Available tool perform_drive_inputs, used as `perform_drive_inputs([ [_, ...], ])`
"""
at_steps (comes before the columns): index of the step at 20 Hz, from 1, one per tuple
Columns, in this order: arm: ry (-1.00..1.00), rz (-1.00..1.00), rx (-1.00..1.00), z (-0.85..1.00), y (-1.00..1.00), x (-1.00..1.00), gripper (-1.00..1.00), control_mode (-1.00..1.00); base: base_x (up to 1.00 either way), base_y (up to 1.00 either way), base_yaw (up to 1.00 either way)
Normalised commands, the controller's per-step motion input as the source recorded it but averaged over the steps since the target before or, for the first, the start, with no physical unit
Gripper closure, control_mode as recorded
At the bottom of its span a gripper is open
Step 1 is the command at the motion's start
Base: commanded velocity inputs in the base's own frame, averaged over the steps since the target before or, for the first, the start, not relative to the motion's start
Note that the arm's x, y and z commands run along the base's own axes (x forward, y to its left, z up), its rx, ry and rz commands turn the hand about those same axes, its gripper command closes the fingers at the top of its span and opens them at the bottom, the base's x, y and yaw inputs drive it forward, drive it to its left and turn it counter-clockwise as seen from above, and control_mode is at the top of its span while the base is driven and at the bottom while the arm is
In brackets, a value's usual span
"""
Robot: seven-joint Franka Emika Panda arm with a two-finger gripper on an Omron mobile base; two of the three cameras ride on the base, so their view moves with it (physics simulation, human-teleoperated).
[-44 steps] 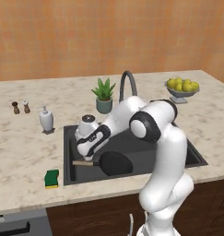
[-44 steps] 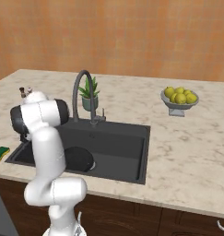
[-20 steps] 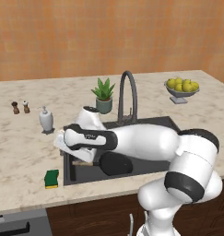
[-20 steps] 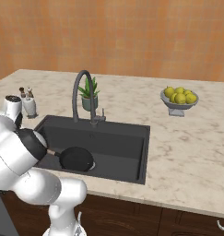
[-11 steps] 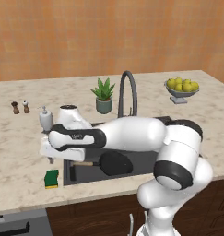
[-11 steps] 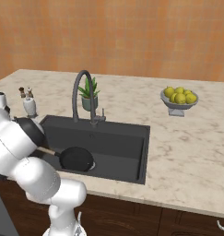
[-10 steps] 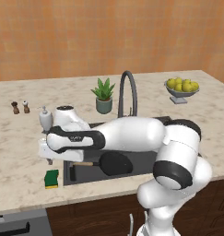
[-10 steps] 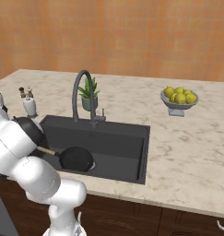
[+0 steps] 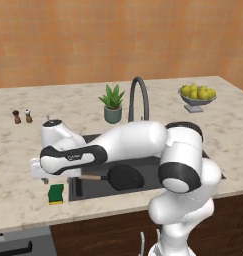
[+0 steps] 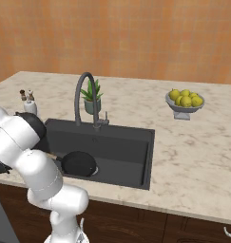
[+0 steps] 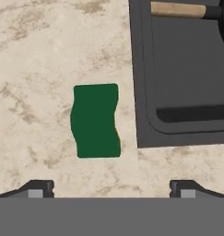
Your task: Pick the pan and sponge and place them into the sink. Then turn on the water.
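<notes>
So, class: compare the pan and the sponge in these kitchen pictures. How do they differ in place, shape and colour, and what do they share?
Place: the pan lies inside the sink, while the sponge lies on the counter beside the sink's corner.
Shape: the pan is round with a long wooden handle; the sponge is a small rectangle.
Colour: the pan is black, the sponge green on top.
Shared: both lie flat, and neither is in the gripper.

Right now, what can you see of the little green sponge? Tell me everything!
The sponge is a small flat rectangle with wavy long sides, dark green on top with a thin yellow layer showing at its edge. It lies flat on the beige marble counter, just outside the sink's corner. Nothing touches it; the gripper hovers above, open.
</notes>
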Motion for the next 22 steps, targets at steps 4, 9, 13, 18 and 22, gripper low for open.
perform_drive_inputs([
  [4,0.00,0.01,0.00,-0.27,0.01,0.13,-1.00,-1.00,0.00,0.00,0.00],
  [9,0.00,0.00,0.00,-0.47,0.00,0.07,-1.00,-1.00,0.00,0.00,0.00],
  [13,0.00,0.00,0.00,-0.47,0.01,0.03,-1.00,-1.00,0.00,0.00,0.00],
  [18,0.00,0.00,0.00,-0.22,0.10,0.01,-1.00,-1.00,0.00,0.00,0.00],
  [22,0.00,0.00,0.00,-0.05,0.10,0.03,-1.00,-1.00,0.00,0.00,0.00],
])
